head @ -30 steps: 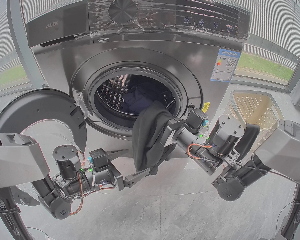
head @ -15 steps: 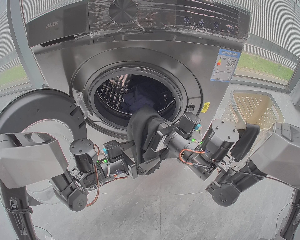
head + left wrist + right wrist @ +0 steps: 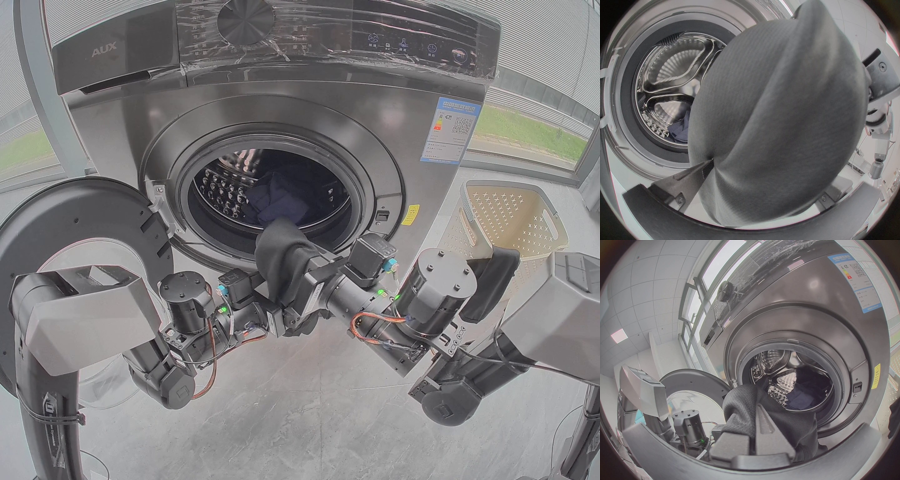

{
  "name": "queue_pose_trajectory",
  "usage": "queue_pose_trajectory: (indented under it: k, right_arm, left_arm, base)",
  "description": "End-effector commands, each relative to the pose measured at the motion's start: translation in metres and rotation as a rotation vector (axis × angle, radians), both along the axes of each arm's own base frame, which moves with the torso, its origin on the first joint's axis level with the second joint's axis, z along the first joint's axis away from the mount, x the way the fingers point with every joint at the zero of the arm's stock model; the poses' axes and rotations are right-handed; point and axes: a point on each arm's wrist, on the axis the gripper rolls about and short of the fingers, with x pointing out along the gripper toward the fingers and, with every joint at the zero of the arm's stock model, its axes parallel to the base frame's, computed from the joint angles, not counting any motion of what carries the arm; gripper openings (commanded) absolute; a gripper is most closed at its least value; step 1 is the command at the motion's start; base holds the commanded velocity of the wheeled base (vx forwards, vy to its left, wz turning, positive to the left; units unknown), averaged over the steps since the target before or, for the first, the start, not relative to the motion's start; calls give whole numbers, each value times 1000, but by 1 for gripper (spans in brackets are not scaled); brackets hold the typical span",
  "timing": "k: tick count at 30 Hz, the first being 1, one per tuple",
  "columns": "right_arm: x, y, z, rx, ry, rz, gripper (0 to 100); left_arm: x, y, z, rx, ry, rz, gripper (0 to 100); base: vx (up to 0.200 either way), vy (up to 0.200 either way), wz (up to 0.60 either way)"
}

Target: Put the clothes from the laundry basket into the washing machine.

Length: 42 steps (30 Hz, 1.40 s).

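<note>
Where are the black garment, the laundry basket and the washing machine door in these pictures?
black garment (image 3: 281, 250), head view, on its bunched top fold.
laundry basket (image 3: 512, 219), head view, on its perforated inner wall.
washing machine door (image 3: 75, 212), head view, on its grey frame.

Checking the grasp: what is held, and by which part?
The right gripper holds the black garment by a bunched fold; the left gripper, open, flanks its lower end.

You've got a laundry corner here: a front-loading washing machine (image 3: 275, 106) with its door (image 3: 75, 212) swung open and a beige laundry basket (image 3: 509, 212) beside it on a grey tiled floor (image 3: 325, 406). Big windows (image 3: 537, 134) onto grass and a panelled ceiling (image 3: 640, 296) make it feel more like a showroom than a home.
</note>
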Motion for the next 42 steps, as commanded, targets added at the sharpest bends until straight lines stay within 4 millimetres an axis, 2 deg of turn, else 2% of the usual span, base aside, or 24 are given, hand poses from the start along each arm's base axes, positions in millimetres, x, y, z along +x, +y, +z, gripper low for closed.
queue_pose_trajectory:
  k: [1,8,9,12,18,20,22,23,25,32,38,41,42]
  right_arm:
    - [-7,1,8,13,-10,14,0]
    - [-9,-2,9,19,-9,13,0]
    - [-9,-3,9,19,-5,13,0]
    - [-8,-6,8,19,-1,5,0]
    - [1,-25,6,8,17,-47,0]
    - [4,-34,5,5,29,-70,0]
    - [7,-39,2,-3,40,-84,0]
    - [12,-47,-4,-17,57,-111,0]
    - [13,-51,-10,-31,73,-119,0]
    - [10,-41,-21,-37,97,-90,0]
    - [-2,-32,-21,-29,82,-49,0]
    - [-4,-34,-23,-41,92,-48,0]
    - [-5,-35,-24,-46,94,-48,100]
  left_arm:
    - [9,1,-12,4,17,21,100]
    - [23,-1,-14,-11,-8,54,100]
    - [23,-1,-15,-10,-8,56,0]
    - [23,-2,-14,-11,-11,57,0]
    - [28,5,7,-73,-42,104,0]
    - [24,10,22,-95,-62,108,0]
    - [22,13,28,-100,-72,111,0]
    - [16,17,36,-104,-76,113,0]
    - [6,21,44,-108,-74,110,0]
    - [-27,35,61,-101,-60,106,0]
    - [-39,38,69,-103,-70,101,0]
    - [-42,38,74,-110,-82,96,0]
    - [-43,38,75,-112,-83,96,0]
  base:
    - [0,0,0]
    - [0,0,0]
    - [0,0,0]
    - [0,0,0]
    - [0,0,0]
    - [0,0,0]
    - [0,0,0]
    - [0,0,0]
    - [0,0,0]
    - [0,0,0]
    - [0,0,0]
    - [0,0,0]
    - [0,0,0]
